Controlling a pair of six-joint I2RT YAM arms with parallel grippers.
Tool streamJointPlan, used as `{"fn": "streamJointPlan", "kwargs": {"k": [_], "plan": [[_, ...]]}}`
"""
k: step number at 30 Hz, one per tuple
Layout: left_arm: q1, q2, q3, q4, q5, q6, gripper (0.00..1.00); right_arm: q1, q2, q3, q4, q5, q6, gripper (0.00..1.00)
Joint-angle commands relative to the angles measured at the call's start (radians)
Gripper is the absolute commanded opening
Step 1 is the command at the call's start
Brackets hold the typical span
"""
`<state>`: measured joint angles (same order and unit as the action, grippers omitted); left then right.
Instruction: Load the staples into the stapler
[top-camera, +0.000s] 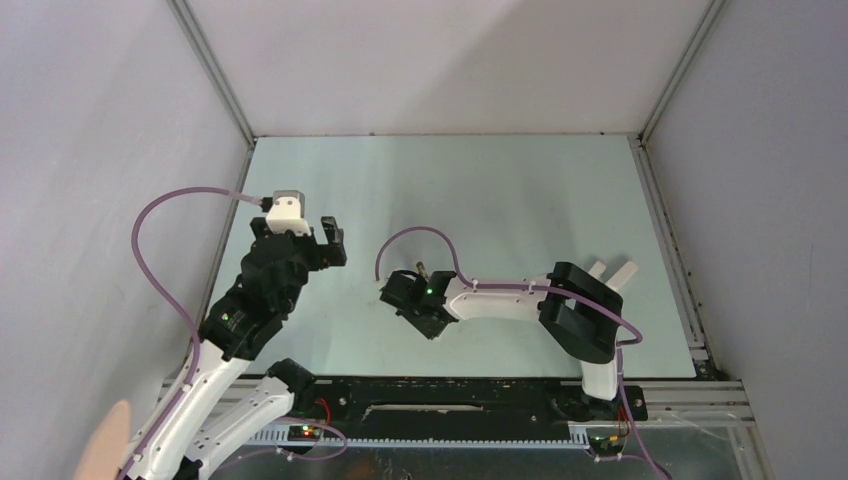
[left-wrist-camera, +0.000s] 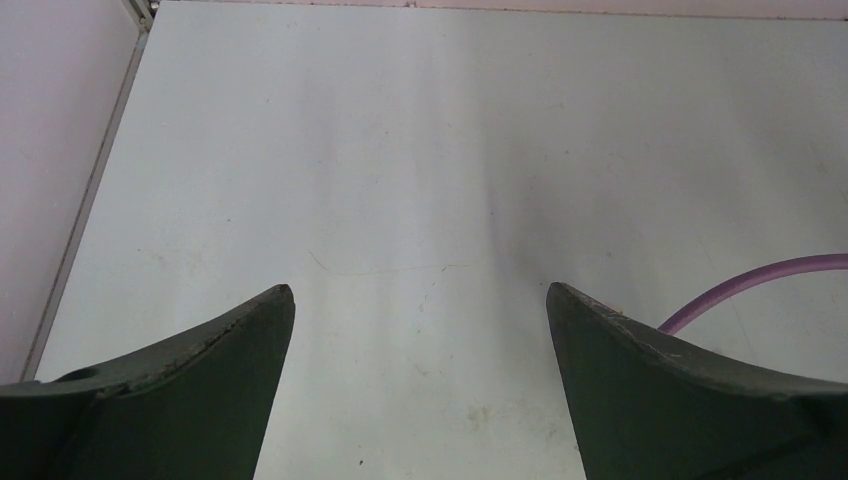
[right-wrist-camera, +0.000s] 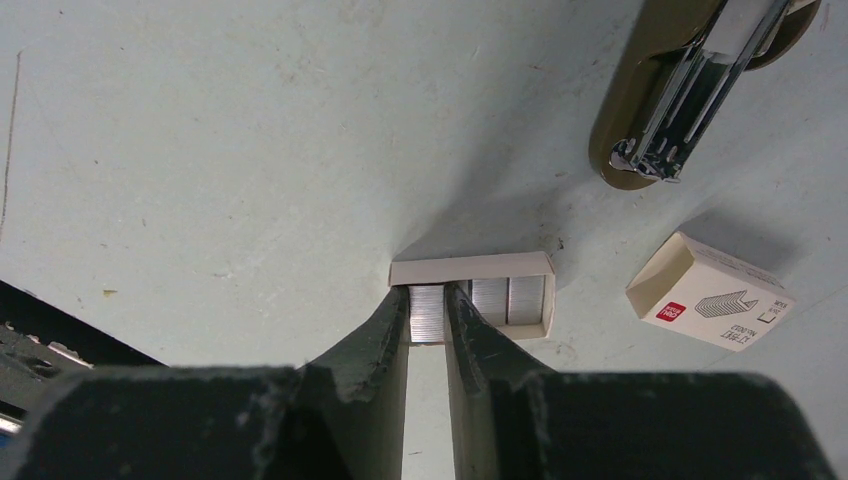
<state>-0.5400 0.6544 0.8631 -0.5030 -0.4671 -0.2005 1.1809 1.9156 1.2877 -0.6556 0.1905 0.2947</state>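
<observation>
In the right wrist view my right gripper (right-wrist-camera: 427, 295) is shut on one grey strip of staples (right-wrist-camera: 427, 318), at the left end of a small open white tray (right-wrist-camera: 470, 268). Two more strips (right-wrist-camera: 510, 300) lie beside it in the tray. The stapler (right-wrist-camera: 690, 90), olive with its metal channel open, lies at the upper right. In the top view the right gripper (top-camera: 415, 292) is at the table's middle and hides the tray. My left gripper (top-camera: 330, 243) is open and empty, and in its wrist view (left-wrist-camera: 420, 295) it is over bare table.
A white printed cardboard box (right-wrist-camera: 712, 292) lies right of the tray. Two whitish elongated pieces (top-camera: 612, 271) lie behind the right arm's elbow. A purple cable (left-wrist-camera: 750, 285) crosses the right side of the left wrist view. Grey walls enclose the table.
</observation>
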Motion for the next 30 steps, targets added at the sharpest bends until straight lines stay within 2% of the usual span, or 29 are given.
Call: {"fn": "streamJointPlan", "kwargs": {"k": [1,16,30], "plan": [[0.008,-0.002,-0.006,0.023,0.005,0.012,1.0,-0.003,-0.006,-0.001,0.018,-0.003,-0.011,0.18],[0.009,-0.082,0.01,-0.005,0.001,-0.014,1.0,-0.039,-0.16,-0.003,0.024,-0.018,-0.01,0.14],[0.009,-0.097,-0.046,0.037,0.001,-0.01,1.0,-0.186,-0.221,-0.141,0.379,-0.067,-0.095,0.13]]}}
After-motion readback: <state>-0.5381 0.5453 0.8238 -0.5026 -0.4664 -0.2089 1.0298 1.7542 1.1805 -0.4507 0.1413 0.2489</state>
